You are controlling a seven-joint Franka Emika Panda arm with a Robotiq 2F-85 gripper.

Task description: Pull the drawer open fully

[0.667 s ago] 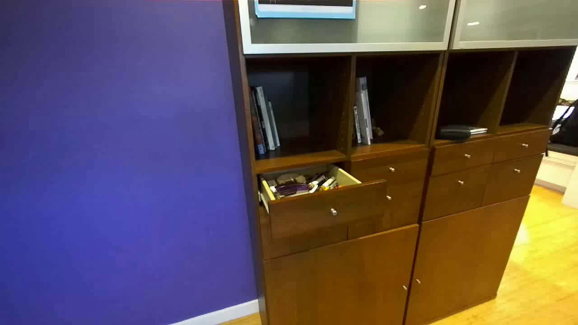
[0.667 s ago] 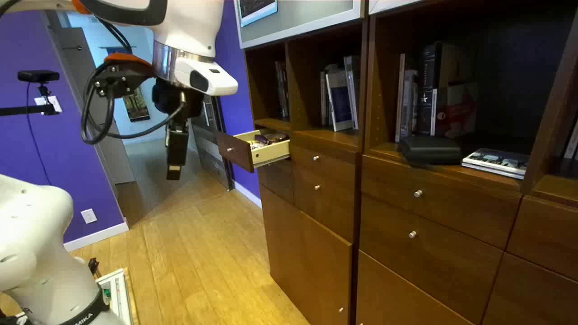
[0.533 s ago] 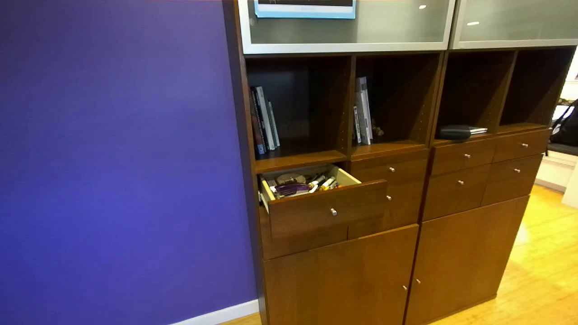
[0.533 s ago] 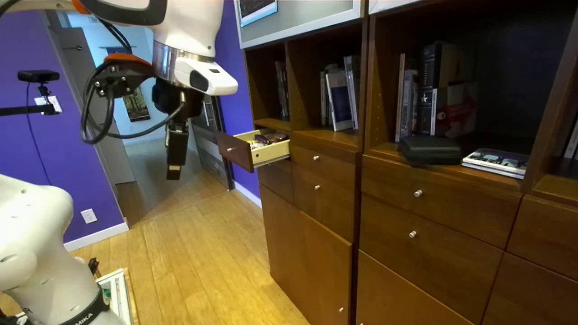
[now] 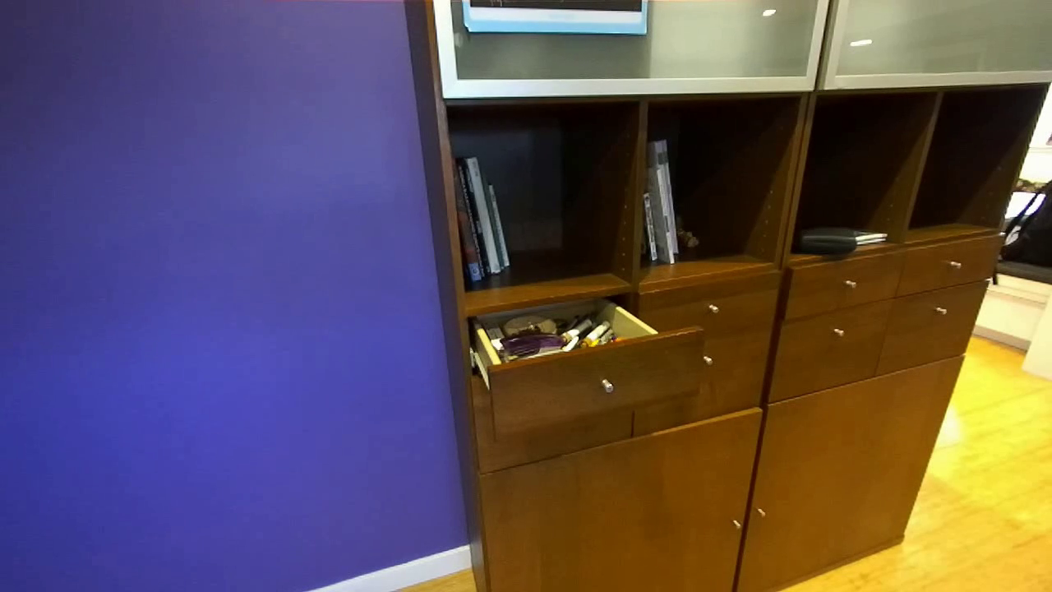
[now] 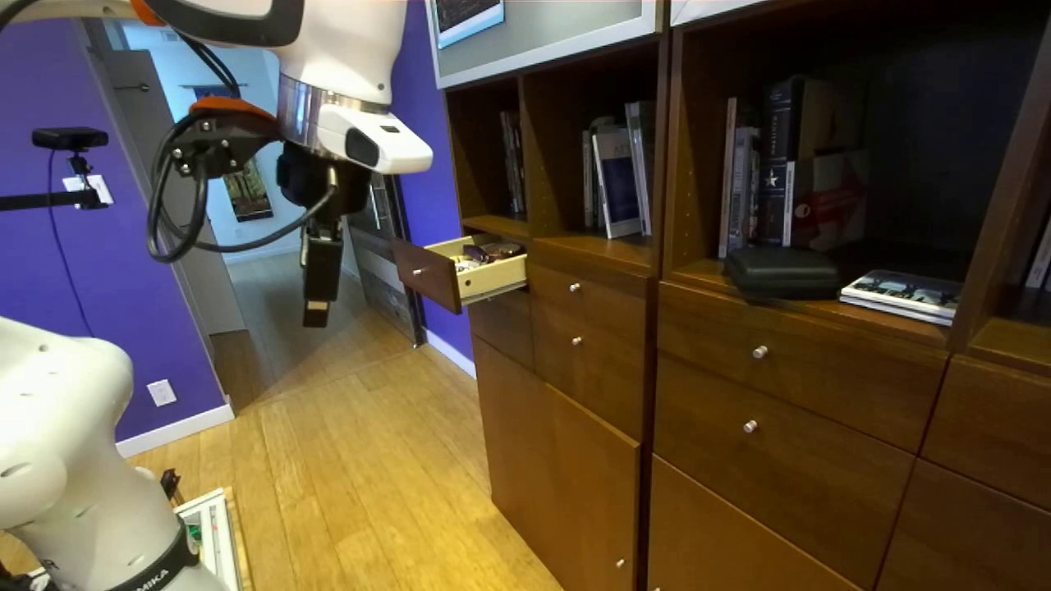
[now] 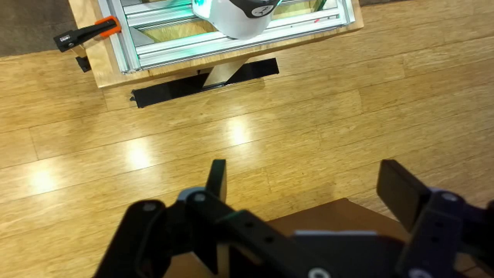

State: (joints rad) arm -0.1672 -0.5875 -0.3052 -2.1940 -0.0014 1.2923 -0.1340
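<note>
The wide brown drawer (image 5: 551, 403) stands pulled out from the cabinet in both exterior views, its small pale knob (image 5: 607, 386) on the front. It also shows from the side (image 6: 427, 275), with pale yellowish walls. Mixed clutter (image 5: 542, 337) lies inside it. My gripper (image 6: 316, 312) points down in an exterior view, apart from the drawer front and to the left of it in that picture. In the wrist view my gripper (image 7: 303, 175) has its fingers wide apart with nothing between them. The knob cannot be made out in the wrist view.
Closed brown drawer fronts (image 6: 591, 320) and cabinet doors (image 5: 625, 510) surround the drawer. Shelves above hold books (image 6: 616, 180) and a black case (image 6: 780, 272). A purple wall (image 5: 230, 296) stands beside the cabinet. The wrist view shows wooden floor, the robot's base frame (image 7: 185, 50) and a brown surface (image 7: 332, 216).
</note>
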